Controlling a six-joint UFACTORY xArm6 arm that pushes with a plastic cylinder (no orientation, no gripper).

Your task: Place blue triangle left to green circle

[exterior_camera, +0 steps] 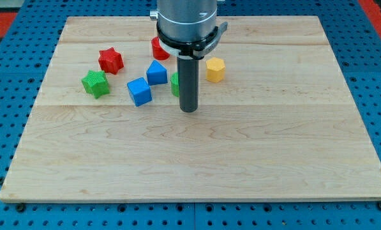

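Camera view: seven blocks lie on the desk (pixel 254 166), two red, two blue, two green, one yellow. Taking my tip (pixel 188 109) as landmark: the green circle (pixel 175 84) sits just at its upper left, mostly hidden behind the rod. The blue triangle (pixel 156 73) lies just left of that circle. Further left are the blue cube (pixel 139 91), green star (pixel 95 84) and red star (pixel 111 60). A red block (pixel 158 49), half hidden, lies above; the yellow hexagon (pixel 215 69) is up right. No gripper is fitted, only the rod.
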